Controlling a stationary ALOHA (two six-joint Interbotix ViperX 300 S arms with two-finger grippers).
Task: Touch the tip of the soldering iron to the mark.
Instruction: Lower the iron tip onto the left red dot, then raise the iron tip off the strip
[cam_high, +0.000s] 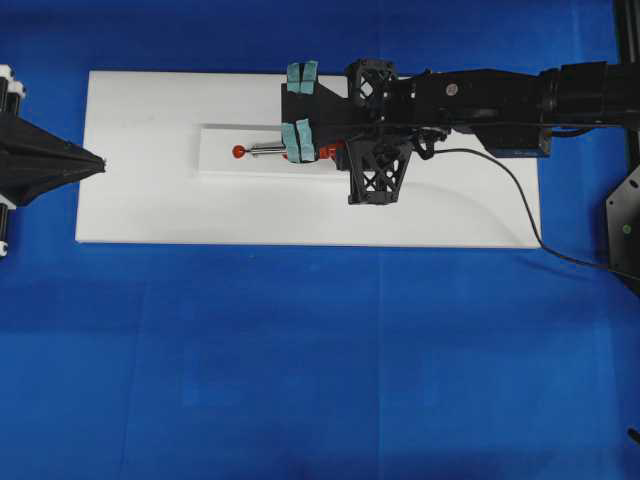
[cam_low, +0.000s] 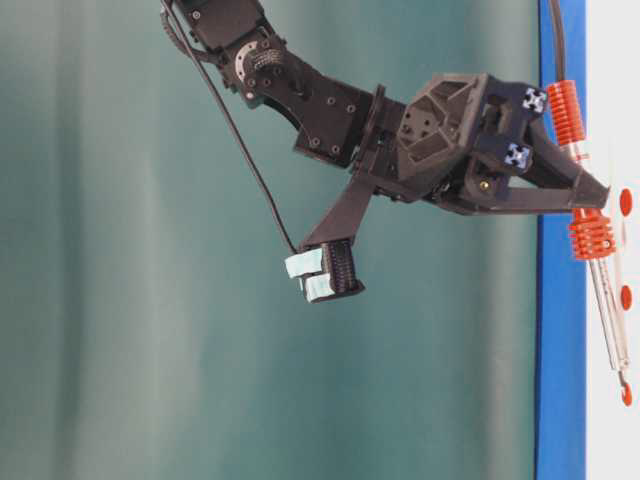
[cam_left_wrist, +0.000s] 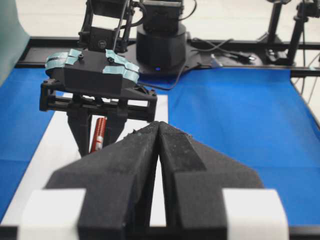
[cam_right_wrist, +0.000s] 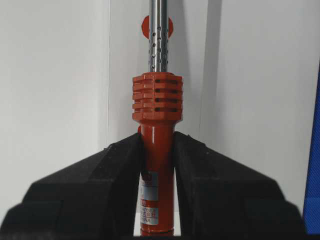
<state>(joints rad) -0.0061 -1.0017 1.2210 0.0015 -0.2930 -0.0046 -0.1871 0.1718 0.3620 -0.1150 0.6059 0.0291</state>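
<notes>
A right gripper (cam_right_wrist: 157, 150) is clamped tight on the orange-red handle of a soldering iron (cam_right_wrist: 157, 125), just behind its ribbed collar, with the silver shaft pointing away from the wrist. Seen from overhead, the tip sits at or right on the mark (cam_high: 239, 151), a red dot at the left end of a raised white strip (cam_high: 215, 160); from table level the tip looks to be meeting the dot, though actual contact cannot be confirmed. To do this step well, any remaining motion should be tiny and straight along the shaft, with light pressure so the thin tip neither skids off the dot nor bends, and the trailing black cord (cam_high: 500, 175) kept slack. The left gripper (cam_left_wrist: 159, 150) rests closed and empty at the left edge of the board. The strip lies on a flat white board (cam_high: 150, 200), which sits on a blue cloth (cam_high: 300, 350). A teal backdrop (cam_low: 150, 300) stands behind, and black frame rails edge the workspace
</notes>
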